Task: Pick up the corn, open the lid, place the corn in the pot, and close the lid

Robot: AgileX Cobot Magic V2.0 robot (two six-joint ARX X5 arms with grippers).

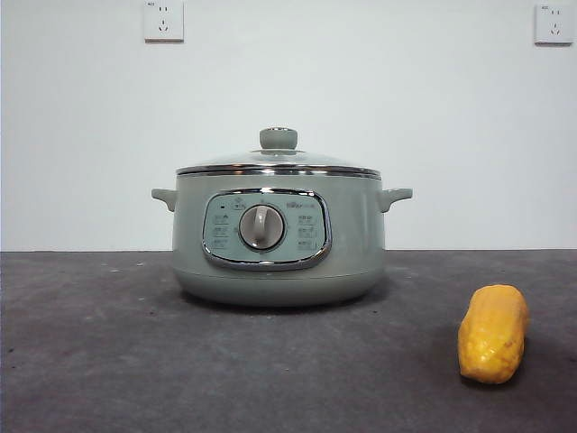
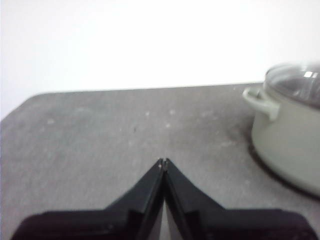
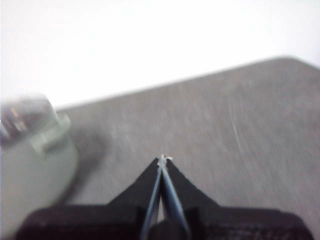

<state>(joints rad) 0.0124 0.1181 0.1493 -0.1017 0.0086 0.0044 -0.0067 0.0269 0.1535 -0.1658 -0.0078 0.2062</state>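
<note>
Pot (image 1: 279,239), lid (image 1: 278,164) seated, frame centre on grey worktop (image 1: 108,361); corn (image 1: 492,334) lower right near front edge, open ground between; left tool (image 2: 163,161) and right tool (image 3: 163,159) closed, empty.

1. One pot (image 1: 279,236) is counted, pale green, standing on the surface (image 1: 108,352).
2. One lid (image 1: 278,162) is counted, seated on that pot, with one knob (image 1: 279,138) on top.
3. Two side handles are counted on the pot, one at each side.
4. One control panel (image 1: 266,229) with one dial (image 1: 261,226) is counted on the pot's front.
5. One corn (image 1: 492,334) is counted on the surface.
6. Two wall sockets are counted, one (image 1: 163,20) at upper left and one (image 1: 554,23) at upper right.
7. Two grippers are counted in the wrist views, the left gripper (image 2: 163,161) and the right gripper (image 3: 163,159), each with two black jaws pressed together.
</note>
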